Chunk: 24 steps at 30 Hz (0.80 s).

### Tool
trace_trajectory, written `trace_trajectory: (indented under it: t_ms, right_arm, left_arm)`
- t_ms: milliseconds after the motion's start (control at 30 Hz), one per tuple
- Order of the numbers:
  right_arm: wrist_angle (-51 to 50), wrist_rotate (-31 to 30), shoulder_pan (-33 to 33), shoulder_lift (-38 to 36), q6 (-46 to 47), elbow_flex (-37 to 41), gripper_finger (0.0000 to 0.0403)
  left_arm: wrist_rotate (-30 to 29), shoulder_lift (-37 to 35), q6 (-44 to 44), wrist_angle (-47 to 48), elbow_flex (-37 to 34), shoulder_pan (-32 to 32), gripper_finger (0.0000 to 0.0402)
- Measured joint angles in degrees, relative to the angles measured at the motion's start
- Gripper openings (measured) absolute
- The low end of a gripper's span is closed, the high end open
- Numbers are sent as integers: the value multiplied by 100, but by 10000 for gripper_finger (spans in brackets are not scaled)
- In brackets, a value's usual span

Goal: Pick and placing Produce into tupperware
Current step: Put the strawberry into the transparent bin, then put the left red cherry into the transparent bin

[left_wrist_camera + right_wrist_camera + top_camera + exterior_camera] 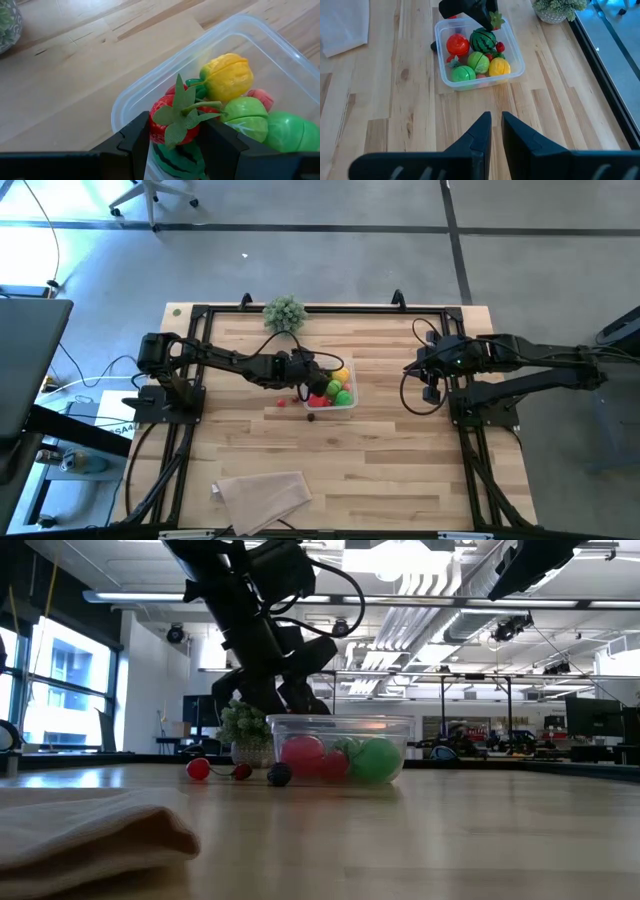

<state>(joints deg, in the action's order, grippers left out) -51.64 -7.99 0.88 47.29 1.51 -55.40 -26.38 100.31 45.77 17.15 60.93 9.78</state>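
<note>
The clear tupperware (345, 402) stands mid-table and holds produce: a yellow fruit (227, 77), two green pieces (247, 117), a red one (457, 44) and a striped watermelon ball (482, 39). My left gripper (175, 137) hangs over the box's left end, shut on a red strawberry (167, 122) with a green leaf cap. My right gripper (496, 125) is shut on nothing, raised at the table's right side, well away from the box. My left gripper pinches the strawberry's red body (156, 125) between its two fingers, one on each side. The fingers slant down from the table's left. The strawberry's leaf cap (182, 112) points up, back toward the wrist. It sits just above the watermelon ball; whether it touches, I cannot tell.
Two small red pieces (198, 768) and a dark one (279, 775) lie on the table left of and in front of the box. A bushy plant (284, 312) stands at the far edge. A folded beige cloth (262, 490) lies near the front left.
</note>
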Motion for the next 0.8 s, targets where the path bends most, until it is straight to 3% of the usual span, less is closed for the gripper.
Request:
trace_trajectory:
  t_ms: [133, 433, 800]
  right_arm:
    - [0, -1, -1, 0, 0, 1, 34]
    - [0, 0, 1, -2, 1, 2, 34]
    - [0, 0, -1, 0, -1, 2, 34]
  left_arm:
    - [-1, 0, -2, -36, 0, 0, 148]
    - [-131, 0, -98, 67, 0, 0, 208]
    - [-215, -213, -346, 13, -1, -20, 184]
